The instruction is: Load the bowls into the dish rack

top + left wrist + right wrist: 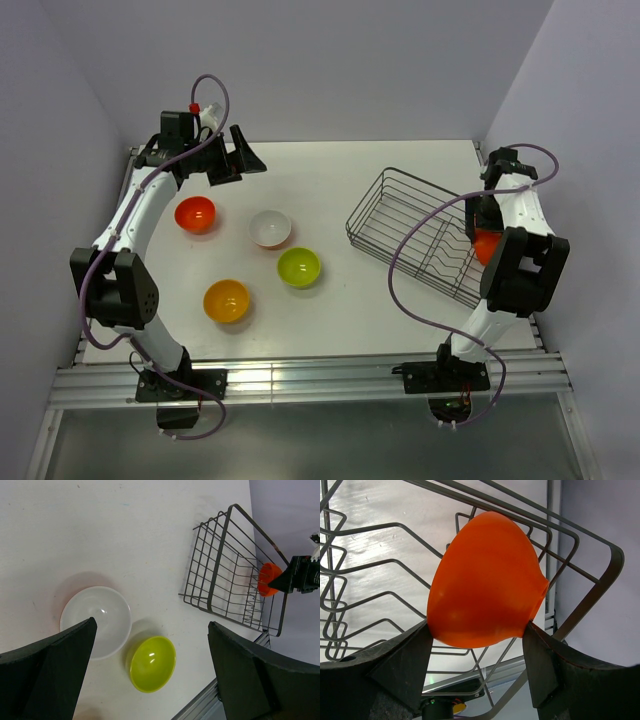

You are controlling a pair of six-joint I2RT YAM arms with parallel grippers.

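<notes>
Four bowls sit on the white table: red-orange (195,213), white (270,228), lime green (298,267) and yellow-orange (226,300). My left gripper (240,155) is open and empty, raised at the back left above the table. Its wrist view shows the white bowl (97,620) and the green bowl (152,663) below the gripper (151,626). The dark wire dish rack (425,235) stands at the right. My right gripper (476,630) is shut on the second red-orange bowl (485,582), held tilted over the rack's right end (487,244), among the divider prongs (365,595).
The rack (232,570) lies at an angle, its near corner close to the table's front right edge. A metal rail (300,378) runs along the front edge. Walls close off the back and both sides.
</notes>
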